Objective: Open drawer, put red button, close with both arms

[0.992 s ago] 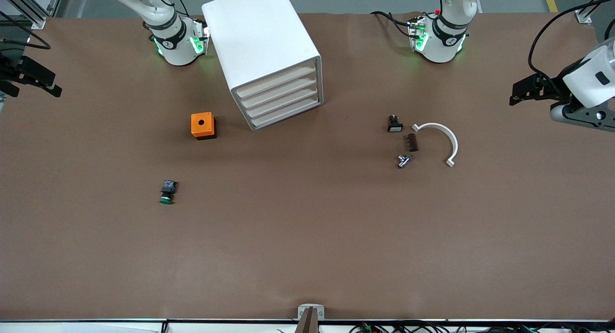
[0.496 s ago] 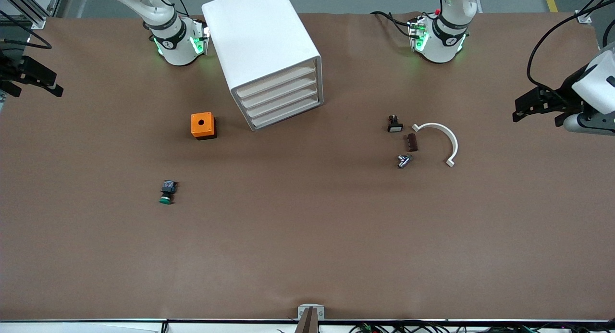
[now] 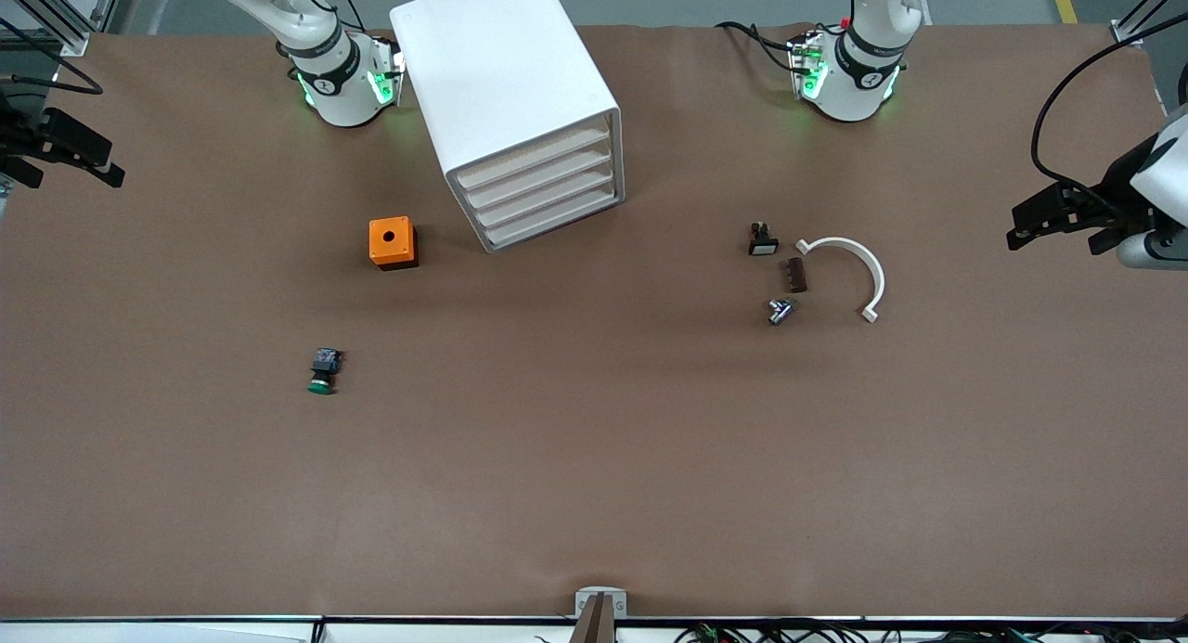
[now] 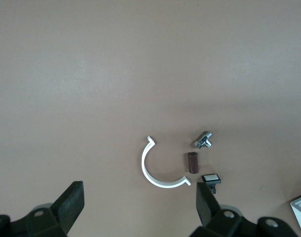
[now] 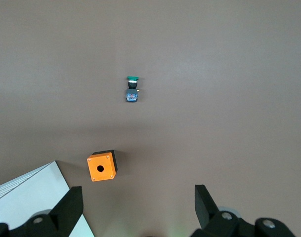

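Note:
The red button is not in any view. The white drawer cabinet (image 3: pixel 520 114) stands between the arm bases with all its drawers shut; it also shows in the right wrist view (image 5: pixel 26 197). My left gripper (image 3: pixel 1053 221) hangs open and empty over the left arm's end of the table; in the left wrist view (image 4: pixel 139 195) its black fingers stand wide apart. My right gripper (image 3: pixel 65 156) hangs open and empty over the right arm's end of the table; in the right wrist view (image 5: pixel 138 197) its jaws are also wide apart.
An orange box with a hole (image 3: pixel 392 242) (image 5: pixel 102 166) sits beside the cabinet. A green-capped button (image 3: pixel 322 371) (image 5: pixel 133 89) lies nearer the front camera. A white arc (image 3: pixel 858 263) (image 4: pixel 150 170), brown piece (image 3: pixel 796 275), metal fitting (image 3: pixel 780 310) and a small black-and-white part (image 3: pixel 762 240) lie toward the left arm's end.
The left arm has drawn its gripper outward toward its end of the table and lower in the front view. The right gripper has barely moved. Nothing on the table has moved.

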